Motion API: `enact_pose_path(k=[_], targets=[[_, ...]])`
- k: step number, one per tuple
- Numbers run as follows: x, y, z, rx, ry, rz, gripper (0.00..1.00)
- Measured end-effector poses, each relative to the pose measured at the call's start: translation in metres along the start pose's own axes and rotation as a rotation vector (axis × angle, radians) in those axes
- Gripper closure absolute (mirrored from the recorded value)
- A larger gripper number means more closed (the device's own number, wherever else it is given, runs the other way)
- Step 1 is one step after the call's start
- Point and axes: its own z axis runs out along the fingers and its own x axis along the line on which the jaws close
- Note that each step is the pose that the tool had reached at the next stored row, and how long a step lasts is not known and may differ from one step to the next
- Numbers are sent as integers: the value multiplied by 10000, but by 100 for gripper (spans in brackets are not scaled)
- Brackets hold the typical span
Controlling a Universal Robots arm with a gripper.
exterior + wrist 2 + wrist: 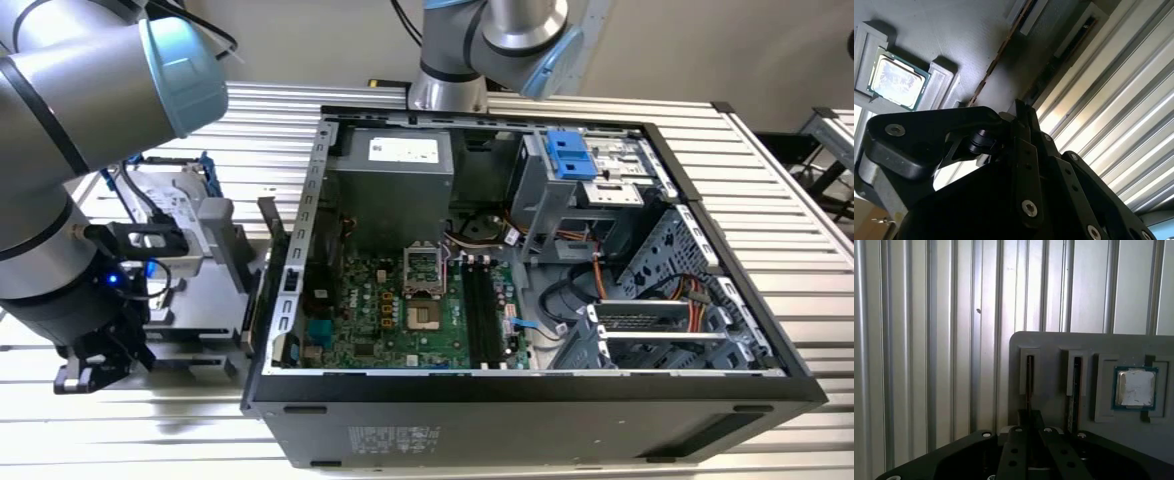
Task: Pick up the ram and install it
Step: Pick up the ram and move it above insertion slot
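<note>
Two ram sticks stand on edge in slots of a grey holder (1054, 342) (954, 30). In both wrist views my gripper (1030, 415) (1024, 107) sits on the ram (1030, 377) (1069, 50) in the slot farther from the processor, fingers closed tight around its thin edge. The other stick (1076, 385) (996, 57) stands untouched in the neighbouring slot. In the exterior view the gripper (83, 372) is low at the far left, beside the open computer case (534, 400). The motherboard's long black memory slots (483, 315) lie inside the case.
A small square silver processor chip (1135, 388) (898, 80) rests in a recess of the holder beside the sticks. The holder lies on a ribbed metal table (914, 340). A blue drive bracket (567, 152) is mounted at the case's back right. The case wall (287, 290) rises between gripper and motherboard.
</note>
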Motion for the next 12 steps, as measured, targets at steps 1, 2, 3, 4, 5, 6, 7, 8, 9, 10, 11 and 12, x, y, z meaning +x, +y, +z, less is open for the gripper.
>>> enact_pose_path(k=[1, 2, 3, 4, 5, 6, 7, 8, 9, 10, 11, 12], targets=[[0, 0, 0, 0, 0, -8, 100], [0, 0, 0, 0, 0, -15, 100], [0, 0, 0, 0, 1, -23, 100], [0, 0, 0, 0, 0, -31, 100], [0, 0, 0, 0, 1, -38, 100], [0, 0, 0, 0, 1, -43, 100], [0, 0, -1, 1, 0, -43, 100], [0, -1, -6, 1, 0, -43, 100], [0, 0, -12, 1, 0, -43, 100], [0, 0, -20, 0, 1, -43, 100], [0, 0, -29, 0, 1, -43, 100], [0, 1, -39, 0, 1, -43, 100]])
